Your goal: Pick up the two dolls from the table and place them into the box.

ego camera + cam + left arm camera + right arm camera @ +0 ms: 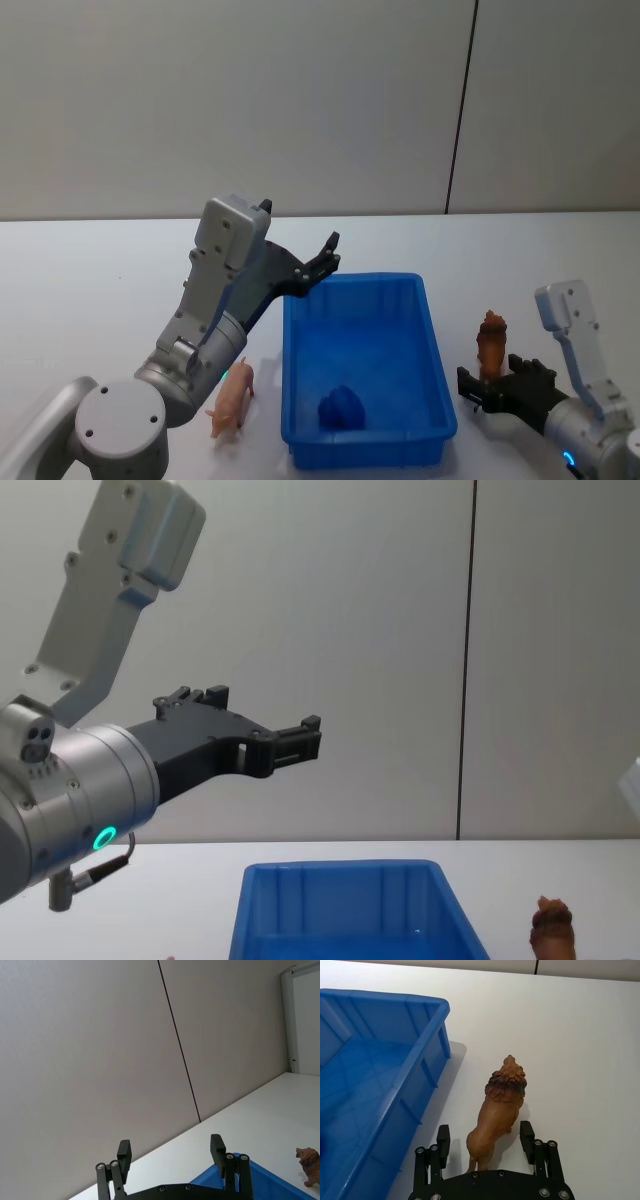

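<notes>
The reddish-brown doll (491, 345), a lion figure, stands on the white table (90, 290) just right of the blue box (430, 345). My right gripper (485, 1137) is open, with the lion's (500, 1107) hindquarters between its fingers; in the head view this gripper (480, 386) sits low by the lion. The pale pink doll (233, 397) lies on the table left of the box. My left gripper (325, 260) hangs open and empty, raised above the box's far left corner, and the chest view shows this left gripper (300, 742) high over the box (345, 910).
A dark blue lump (342, 408) rests on the box floor near its front wall. The table runs back to a grey wall (320, 100). In the left wrist view the open left gripper (171, 1150) faces the wall, with the lion (310, 1162) at the edge.
</notes>
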Available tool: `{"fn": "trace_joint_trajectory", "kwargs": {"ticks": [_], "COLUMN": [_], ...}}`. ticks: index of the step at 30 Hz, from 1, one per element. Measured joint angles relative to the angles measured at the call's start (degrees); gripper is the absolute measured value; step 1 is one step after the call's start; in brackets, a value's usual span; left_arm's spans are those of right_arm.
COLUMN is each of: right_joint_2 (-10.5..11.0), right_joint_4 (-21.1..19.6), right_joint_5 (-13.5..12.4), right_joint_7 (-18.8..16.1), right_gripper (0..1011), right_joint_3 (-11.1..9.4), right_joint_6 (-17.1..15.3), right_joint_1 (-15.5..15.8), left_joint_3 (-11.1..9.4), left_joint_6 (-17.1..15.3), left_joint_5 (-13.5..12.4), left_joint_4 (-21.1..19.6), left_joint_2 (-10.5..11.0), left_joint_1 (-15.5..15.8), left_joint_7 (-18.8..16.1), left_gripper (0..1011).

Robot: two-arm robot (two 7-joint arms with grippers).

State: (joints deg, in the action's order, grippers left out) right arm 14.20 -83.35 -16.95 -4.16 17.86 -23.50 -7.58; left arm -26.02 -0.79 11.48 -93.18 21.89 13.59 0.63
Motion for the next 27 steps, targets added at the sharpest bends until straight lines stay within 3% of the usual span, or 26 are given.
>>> {"fn": "trace_joint_trajectory", "kwargs": {"ticks": [19,27], "right_joint_2": [-0.4,-0.4], "right_joint_4": [0.4,0.4], "right_joint_5": [0.2,0.3], "right_joint_7": [1.3,1.3], "right_gripper": [303,282], "right_joint_3": [0.2,0.2], "right_joint_6": [0.3,0.4], "right_joint_1": [-0.1,-0.1], "left_joint_3": [0.0,0.0], "left_joint_6": [0.0,0.0], "left_joint_5": [0.0,0.0], "left_joint_4": [0.0,0.0], "left_joint_2": [0.0,0.0], "left_joint_1": [0.0,0.0], "left_joint_7": [0.0,0.0], "left_gripper": [1001,1001]}}
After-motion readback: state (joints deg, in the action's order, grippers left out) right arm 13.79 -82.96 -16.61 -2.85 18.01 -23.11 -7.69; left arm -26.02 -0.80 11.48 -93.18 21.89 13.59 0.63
